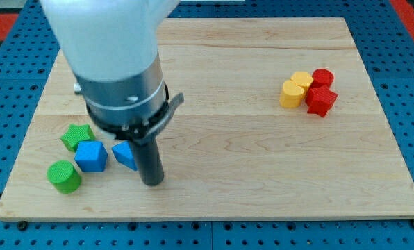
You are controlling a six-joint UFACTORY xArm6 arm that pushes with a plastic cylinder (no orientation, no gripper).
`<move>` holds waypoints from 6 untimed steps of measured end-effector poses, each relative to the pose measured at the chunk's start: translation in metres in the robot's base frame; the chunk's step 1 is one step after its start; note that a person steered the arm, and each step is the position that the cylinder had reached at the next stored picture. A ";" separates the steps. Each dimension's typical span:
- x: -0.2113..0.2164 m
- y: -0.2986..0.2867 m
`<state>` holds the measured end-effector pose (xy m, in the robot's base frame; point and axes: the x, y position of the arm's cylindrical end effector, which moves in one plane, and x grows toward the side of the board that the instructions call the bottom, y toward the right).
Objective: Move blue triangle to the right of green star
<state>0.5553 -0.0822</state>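
Observation:
The blue triangle (125,155) lies at the view's lower left, just right of a blue cube (91,155). The green star (76,136) sits above and left of the blue cube. My tip (152,182) rests on the wooden board (249,153), right beside the blue triangle's right edge and slightly below it, seemingly touching it.
A green cylinder (64,176) lies below the blue cube. At the view's upper right sit a yellow block (291,93), a second yellow block (302,80), a red cylinder (323,78) and a red star-like block (321,101). Blue pegboard surrounds the board.

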 end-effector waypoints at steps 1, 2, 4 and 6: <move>-0.035 -0.007; -0.066 -0.014; -0.078 -0.012; -0.024 0.024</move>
<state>0.5316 -0.0578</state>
